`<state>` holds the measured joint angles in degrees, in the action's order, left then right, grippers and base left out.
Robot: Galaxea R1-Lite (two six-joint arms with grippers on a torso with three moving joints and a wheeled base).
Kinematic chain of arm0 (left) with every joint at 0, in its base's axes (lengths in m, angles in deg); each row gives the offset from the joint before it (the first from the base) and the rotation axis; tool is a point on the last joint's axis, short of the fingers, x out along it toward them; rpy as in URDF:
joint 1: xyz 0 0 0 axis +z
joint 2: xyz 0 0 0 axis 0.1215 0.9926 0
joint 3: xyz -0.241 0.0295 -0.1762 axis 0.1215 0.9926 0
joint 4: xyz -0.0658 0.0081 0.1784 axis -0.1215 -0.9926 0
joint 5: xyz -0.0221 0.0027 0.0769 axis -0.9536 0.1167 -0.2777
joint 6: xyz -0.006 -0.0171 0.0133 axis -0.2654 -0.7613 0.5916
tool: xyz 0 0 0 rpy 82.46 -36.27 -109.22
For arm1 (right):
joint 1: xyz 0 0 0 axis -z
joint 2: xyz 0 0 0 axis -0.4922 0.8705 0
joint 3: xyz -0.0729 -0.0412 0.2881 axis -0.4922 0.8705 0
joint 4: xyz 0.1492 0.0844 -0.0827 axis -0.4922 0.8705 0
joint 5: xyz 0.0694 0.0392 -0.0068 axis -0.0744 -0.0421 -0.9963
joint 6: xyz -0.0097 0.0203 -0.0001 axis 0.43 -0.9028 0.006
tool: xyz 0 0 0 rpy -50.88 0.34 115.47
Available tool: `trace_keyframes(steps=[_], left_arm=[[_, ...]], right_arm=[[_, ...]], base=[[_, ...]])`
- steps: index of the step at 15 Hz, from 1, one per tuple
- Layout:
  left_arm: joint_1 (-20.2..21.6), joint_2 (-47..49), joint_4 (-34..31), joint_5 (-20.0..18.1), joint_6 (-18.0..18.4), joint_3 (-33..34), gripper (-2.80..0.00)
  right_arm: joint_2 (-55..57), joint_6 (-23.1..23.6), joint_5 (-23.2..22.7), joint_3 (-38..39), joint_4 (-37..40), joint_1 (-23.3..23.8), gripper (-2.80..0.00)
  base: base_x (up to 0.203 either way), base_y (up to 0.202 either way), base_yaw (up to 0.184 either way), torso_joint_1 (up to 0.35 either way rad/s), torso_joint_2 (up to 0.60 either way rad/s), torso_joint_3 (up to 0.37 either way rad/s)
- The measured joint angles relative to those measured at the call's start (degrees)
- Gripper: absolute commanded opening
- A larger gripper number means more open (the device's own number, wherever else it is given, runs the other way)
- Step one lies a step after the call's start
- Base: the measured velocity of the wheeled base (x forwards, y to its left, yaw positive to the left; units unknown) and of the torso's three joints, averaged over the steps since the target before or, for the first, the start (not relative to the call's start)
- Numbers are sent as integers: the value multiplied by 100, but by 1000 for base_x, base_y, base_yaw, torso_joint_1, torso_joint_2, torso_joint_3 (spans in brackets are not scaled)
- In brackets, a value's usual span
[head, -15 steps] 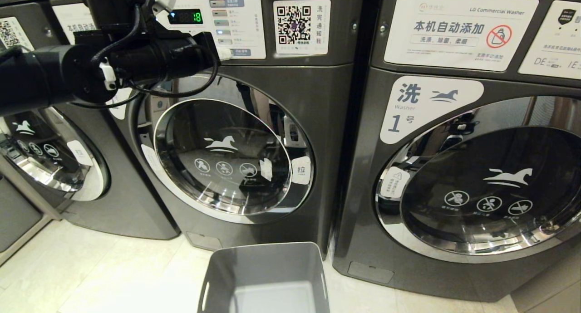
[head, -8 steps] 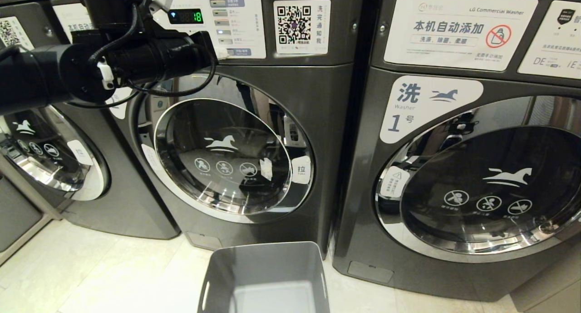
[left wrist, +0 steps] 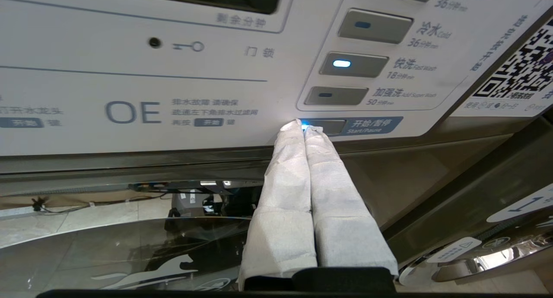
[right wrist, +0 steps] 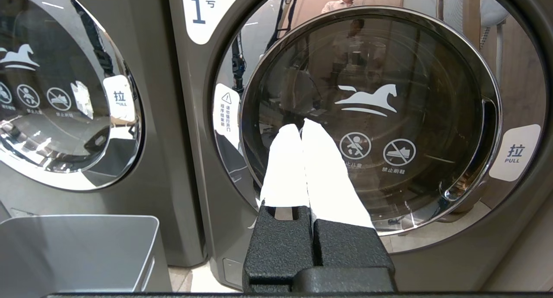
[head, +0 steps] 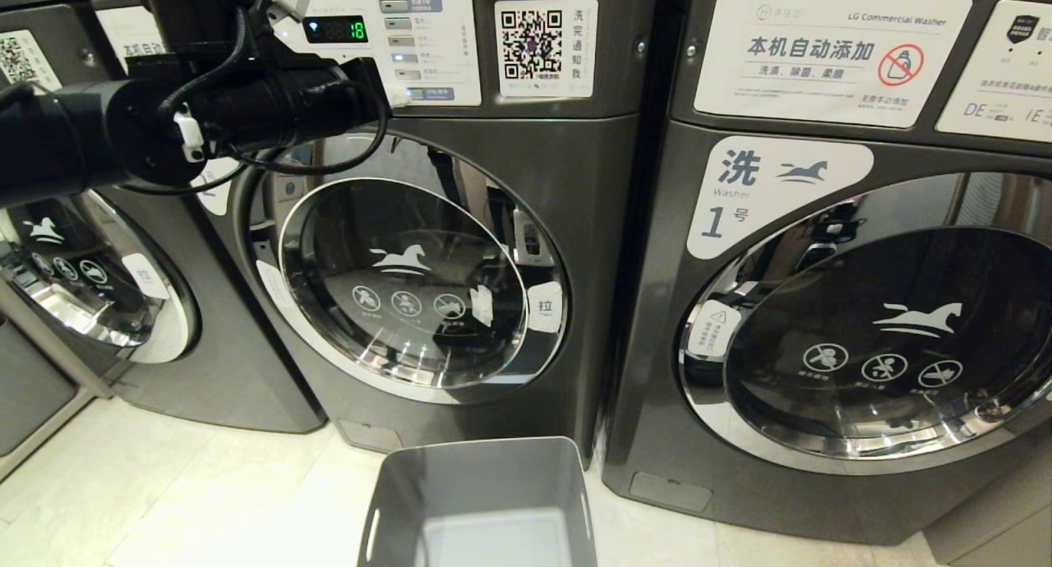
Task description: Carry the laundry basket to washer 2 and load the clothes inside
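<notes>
The left gripper (left wrist: 303,126) has its two white-wrapped fingers pressed together with nothing between them, and their tips rest on the left end of the start/pause button (left wrist: 328,126), where a small blue light glows right at the tips. In the head view the left arm (head: 164,123) reaches in from nine o'clock across the top of the middle washer (head: 460,255), ending at the lower edge of its white control panel (head: 386,45). The right gripper (right wrist: 302,129) is likewise closed and empty, hanging in front of the glass door of washer 1 (right wrist: 367,116) without touching it.

The laundry basket (head: 481,477) sits on the pale floor (head: 164,501) at six o'clock in the head view, just in front of the middle washer's base and near the seam between that washer and washer 1. What shows of its inside is bare grey. The middle washer's round door (head: 411,283) is shut. Open floor lies at seven o'clock beside the basket; the washers stand side by side with only thin gaps.

The left wrist view shows most clearly the button contact and the lit quick-wash light (left wrist: 341,63). Only the right wrist view shows a person (right wrist: 345,0) reflected in the chrome ring at twelve o'clock. The middle washer's number label is hidden behind the arm.
</notes>
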<state>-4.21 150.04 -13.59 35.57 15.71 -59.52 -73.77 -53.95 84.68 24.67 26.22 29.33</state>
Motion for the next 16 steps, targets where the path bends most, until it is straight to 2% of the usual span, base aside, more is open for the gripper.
trace_keyframes(steps=[5, 8, 12, 16], left_arm=[[-1, -95, -66, 1, -2, 49, -280], [-12, -425, -232, 0, -5, 412, -280], [-11, -1418, -240, -11, -13, 1523, -280], [192, -2767, -251, 88, -11, 3141, -280]], right_arm=[[0, 0, 0, 0, 0, 0, -280], [0, 0, 0, 0, 0, 0, -280], [2, 0, 0, 0, 0, 0, -280], [0, 0, 0, 0, 2, 0, -280]], base=[[0, 0, 0, 0, 0, 0], [0, 0, 0, 0, 0, 0], [0, 0, 0, 0, 0, 0], [0, 0, 0, 0, 0, 0]])
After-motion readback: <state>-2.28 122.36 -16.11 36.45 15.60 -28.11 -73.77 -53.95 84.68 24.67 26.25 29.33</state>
